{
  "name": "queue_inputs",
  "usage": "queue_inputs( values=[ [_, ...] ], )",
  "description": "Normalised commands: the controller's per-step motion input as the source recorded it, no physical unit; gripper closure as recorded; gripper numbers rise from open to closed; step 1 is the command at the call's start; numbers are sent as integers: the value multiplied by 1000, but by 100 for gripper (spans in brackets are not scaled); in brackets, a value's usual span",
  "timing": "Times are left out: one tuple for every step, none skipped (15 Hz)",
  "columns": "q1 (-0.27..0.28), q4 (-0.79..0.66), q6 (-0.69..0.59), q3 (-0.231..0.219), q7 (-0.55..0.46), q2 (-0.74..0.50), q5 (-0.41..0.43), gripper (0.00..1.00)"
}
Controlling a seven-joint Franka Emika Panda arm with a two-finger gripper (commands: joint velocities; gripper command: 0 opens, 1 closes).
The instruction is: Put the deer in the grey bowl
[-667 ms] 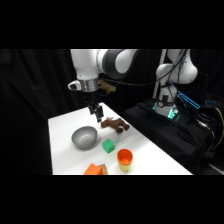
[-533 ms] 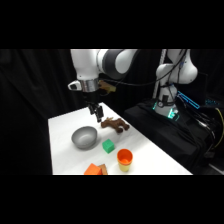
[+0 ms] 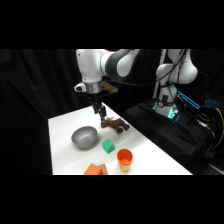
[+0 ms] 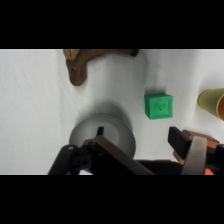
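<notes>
the small dark brown toy deer (image 3: 115, 124) is lying on the white table (image 3: 65, 127), just right of the round grey bowl (image 3: 84, 137), not yet picked up. the white arm's gripper (image 3: 100, 111) is hanging above and between them, holding nothing; whether its fingers are apart cannot be told. the deer (image 4: 82, 62) is getting cut off at the wrist view's top, and the bowl (image 4: 107, 135) is partly hiding behind the linkage.

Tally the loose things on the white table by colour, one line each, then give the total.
Brown: 2, the deer and the wooden block beside the orange block
Grey: 1, the grey bowl
Green: 1, the green block
Orange and yellow: 1, the cup
Orange: 1, the orange block at the table's near edge
Total: 6
</notes>
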Motion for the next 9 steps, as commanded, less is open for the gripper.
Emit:
queue_inputs(
  values=[
    [-103,-543,305,-79,38,-419,-88,0],
    [-110,-539,309,-82,30,-412,-86,0],
    [-113,-531,319,-87,33,-404,-92,0],
    [-111,-511,324,-90,50,-388,-107,0],
    [-107,-476,307,-84,49,-364,-108,0],
    [-100,-441,284,-77,52,-340,-103,0],
    [-95,-427,298,-72,66,-315,-104,0],
    [-91,-397,299,-66,75,-281,-98,0],
    [-86,-368,308,-61,83,-242,-87,0]
  ],
)
